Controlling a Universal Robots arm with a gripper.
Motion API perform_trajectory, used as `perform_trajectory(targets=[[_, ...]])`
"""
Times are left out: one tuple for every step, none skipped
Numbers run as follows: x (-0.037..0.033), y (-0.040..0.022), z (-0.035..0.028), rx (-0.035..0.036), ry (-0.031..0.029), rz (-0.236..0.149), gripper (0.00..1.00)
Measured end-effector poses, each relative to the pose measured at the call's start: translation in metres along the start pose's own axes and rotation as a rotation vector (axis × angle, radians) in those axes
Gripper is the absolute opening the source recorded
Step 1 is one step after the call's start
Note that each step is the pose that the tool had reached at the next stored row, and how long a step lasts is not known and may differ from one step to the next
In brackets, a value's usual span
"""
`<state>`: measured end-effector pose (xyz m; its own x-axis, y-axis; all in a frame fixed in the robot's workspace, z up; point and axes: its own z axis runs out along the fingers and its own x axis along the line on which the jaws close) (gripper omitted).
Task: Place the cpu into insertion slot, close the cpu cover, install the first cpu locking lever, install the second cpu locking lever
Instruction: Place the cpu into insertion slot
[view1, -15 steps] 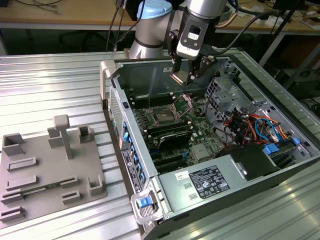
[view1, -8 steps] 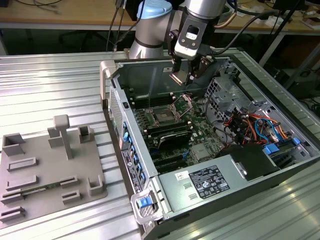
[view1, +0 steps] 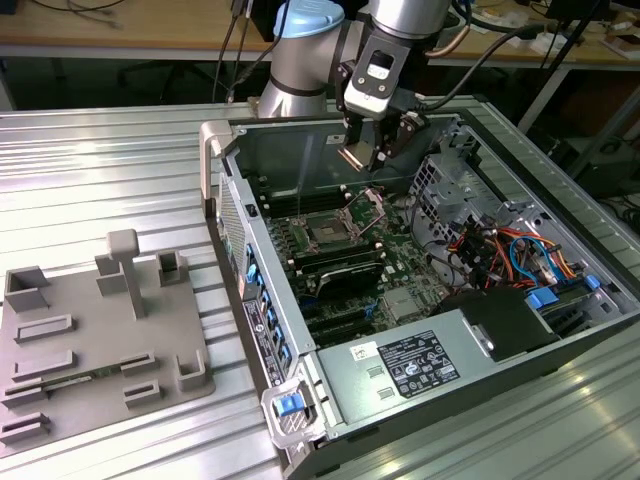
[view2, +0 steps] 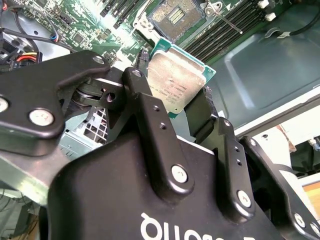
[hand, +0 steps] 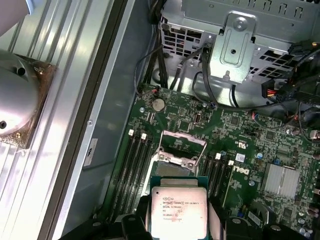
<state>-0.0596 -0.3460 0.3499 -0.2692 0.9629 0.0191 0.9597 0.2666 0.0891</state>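
Ribbed metal table, brightly lit; wooden workbench behind the table, cables hanging at its edge

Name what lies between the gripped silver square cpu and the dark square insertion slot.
Nothing; in the second wrist view, bare air separates the cpu from the open insertion slot.

Gripper: a matte black, blocky metal gripper is ending the arm.
Fingers: two flat black bars are reaching out from the gripper's body, each showing small drilled holes.
Screws: round silver screw heads are glinting where the bars are joining the gripper's body.
Marking: white lettering is crossing the gripper's black body.
Arm links: silver-grey round metal tubes are standing above the gripper.
Joint cap: a pale-blue rounded plastic cap is covering a joint above the gripper.
Cable: a black cable is hanging off just above the gripper.
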Motion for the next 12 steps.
perform_trajectory(targets=[[0.0000,0.0000,0.0001,-0.0001,-0.0004,0.004,0.55],[0.0000,-0.0001,0.0001,-0.0002,-0.0009,0.009,0.55],[0.0000,-0.0001,0.0002,-0.0003,-0.0012,0.014,0.55],[0.0000,-0.0002,0.0003,-0.0004,-0.0015,0.017,0.55],[0.0000,-0.0002,0.0003,-0.0004,-0.0019,0.021,0.55],[0.0000,-0.0002,0.0004,-0.0005,-0.0021,0.024,0.55],[0.0000,-0.0002,0.0004,-0.0006,-0.0024,0.027,0.55],[0.0000,-0.0002,0.0005,-0.0007,-0.0030,0.033,0.55],[0.0000,-0.0002,0.0004,-0.0007,-0.0031,0.035,0.55],[0.0000,-0.0002,0.0004,-0.0007,-0.0032,0.036,0.55],[0.0000,-0.0002,0.0004,-0.0007,-0.0033,0.036,0.55],[0.0000,-0.0002,0.0004,-0.0007,-0.0033,0.036,0.55]])
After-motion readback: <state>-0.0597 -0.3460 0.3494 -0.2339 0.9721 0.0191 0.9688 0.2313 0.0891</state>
